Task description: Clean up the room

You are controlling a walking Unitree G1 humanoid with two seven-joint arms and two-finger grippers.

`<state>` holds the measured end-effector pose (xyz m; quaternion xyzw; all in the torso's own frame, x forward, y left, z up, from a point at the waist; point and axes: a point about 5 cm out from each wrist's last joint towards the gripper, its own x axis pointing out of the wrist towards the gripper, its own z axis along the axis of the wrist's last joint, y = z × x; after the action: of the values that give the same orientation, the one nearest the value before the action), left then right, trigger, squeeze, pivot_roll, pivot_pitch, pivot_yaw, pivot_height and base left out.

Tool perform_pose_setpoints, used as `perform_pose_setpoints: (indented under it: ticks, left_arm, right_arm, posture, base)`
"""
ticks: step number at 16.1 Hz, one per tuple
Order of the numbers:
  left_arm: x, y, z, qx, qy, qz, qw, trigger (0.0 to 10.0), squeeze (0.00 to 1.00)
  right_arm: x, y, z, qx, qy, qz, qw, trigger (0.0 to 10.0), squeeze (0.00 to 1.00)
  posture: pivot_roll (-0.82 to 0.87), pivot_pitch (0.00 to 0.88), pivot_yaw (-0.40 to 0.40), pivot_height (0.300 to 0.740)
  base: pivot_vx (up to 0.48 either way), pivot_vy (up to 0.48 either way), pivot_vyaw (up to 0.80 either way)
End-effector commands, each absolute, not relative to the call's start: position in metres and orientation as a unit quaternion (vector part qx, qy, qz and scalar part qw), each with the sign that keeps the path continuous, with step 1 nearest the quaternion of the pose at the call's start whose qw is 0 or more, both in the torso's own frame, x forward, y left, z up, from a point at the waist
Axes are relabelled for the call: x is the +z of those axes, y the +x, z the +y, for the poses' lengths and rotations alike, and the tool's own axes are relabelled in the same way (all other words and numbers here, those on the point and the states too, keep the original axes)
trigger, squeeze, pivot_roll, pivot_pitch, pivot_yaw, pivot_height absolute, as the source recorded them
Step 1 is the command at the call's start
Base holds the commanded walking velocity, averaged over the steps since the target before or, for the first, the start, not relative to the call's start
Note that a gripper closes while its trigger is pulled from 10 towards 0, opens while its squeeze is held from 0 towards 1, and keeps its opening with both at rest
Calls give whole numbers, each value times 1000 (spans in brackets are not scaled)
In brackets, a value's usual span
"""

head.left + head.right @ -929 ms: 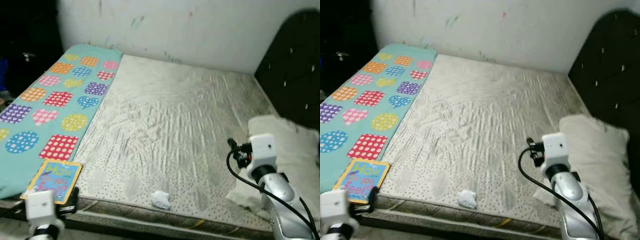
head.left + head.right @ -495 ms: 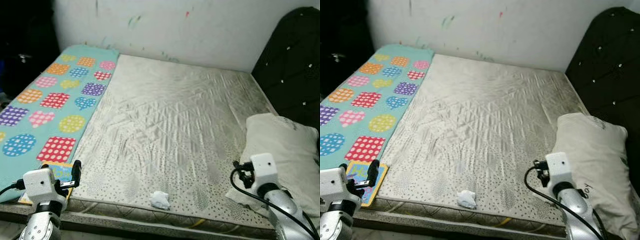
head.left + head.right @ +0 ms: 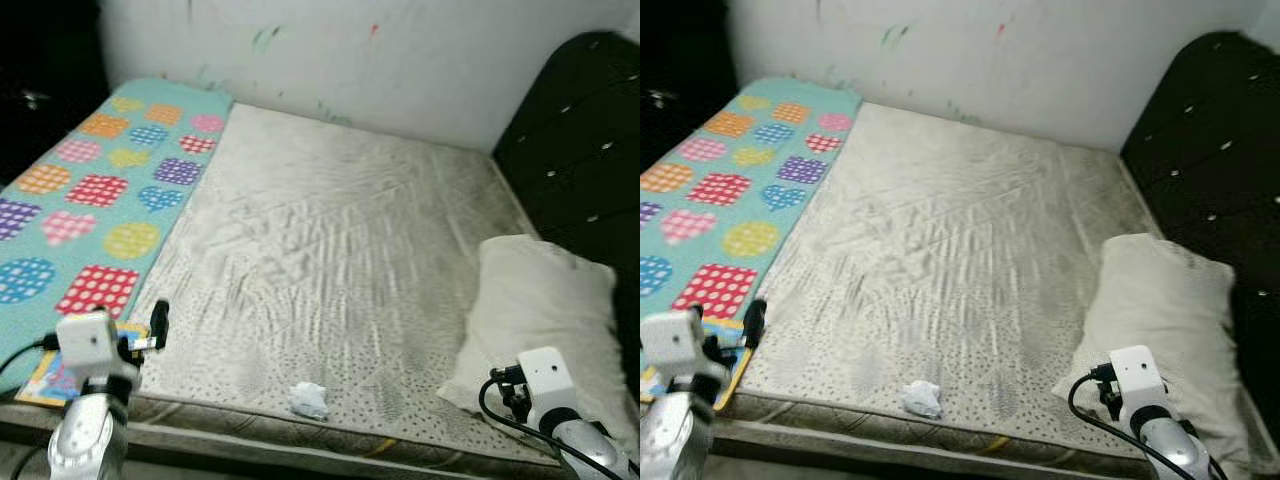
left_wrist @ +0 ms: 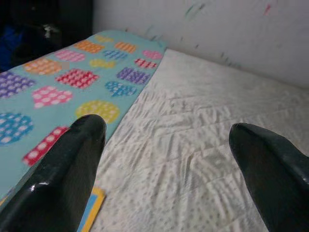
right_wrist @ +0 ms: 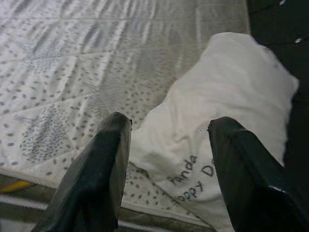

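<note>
A crumpled white tissue point(image 3: 308, 399) lies on the grey patterned mattress point(image 3: 340, 250) near its front edge. A colourful children's book point(image 3: 40, 376) rests at the bed's front left corner, partly behind my left arm. My left gripper point(image 4: 166, 126) hovers open just above the book's corner point(image 4: 91, 209), pointing across the bed. A white pillow point(image 3: 540, 305) with printed words lies at the right side. My right gripper point(image 5: 169, 124) is open, low at the front right, aimed at the pillow's near end point(image 5: 227, 121).
A teal blanket point(image 3: 90, 180) with dotted coloured patches covers the bed's left strip. A black padded headboard point(image 3: 575, 150) stands on the right, and a marked white wall point(image 3: 350, 60) runs behind the bed. The bed's front edge point(image 3: 330, 435) is close below me.
The view has shifted right and nearer the bed. My left arm has risen beside the book. My right arm has dropped lower toward the pillow's front end.
</note>
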<state>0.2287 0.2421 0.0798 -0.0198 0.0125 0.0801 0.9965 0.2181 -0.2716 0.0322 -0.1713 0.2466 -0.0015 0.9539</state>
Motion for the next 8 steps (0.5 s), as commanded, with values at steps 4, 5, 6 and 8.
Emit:
perform_pose_setpoints:
  ticks: [4, 5, 6, 8]
  left_arm:
    - [75, 225, 245, 82, -9, 29, 996, 10000, 0]
    - [73, 223, 246, 86, -12, 34, 996, 10000, 0]
    - [73, 225, 245, 84, -14, 33, 996, 10000, 0]
    - [78, 231, 241, 73, -9, 20, 997, 10000, 0]
  right_arm:
    - [63, 257, -245, 15, -142, 138, 980, 10000, 0]
    - [66, 263, -241, 14, -135, 127, 983, 10000, 0]
    - [70, 268, -239, 1, -118, 117, 986, 10000, 0]
    - [74, 271, -238, -2, -110, 109, 988, 10000, 0]
  posture:
    - [-98, 0, -36, 740]
    - [-95, 0, -33, 740]
    - [-85, 0, -28, 740]
    - [-83, 0, -33, 740]
  base:
    - [0, 0, 0]
    - [0, 0, 0]
    - [0, 0, 0]
    - [0, 0, 0]
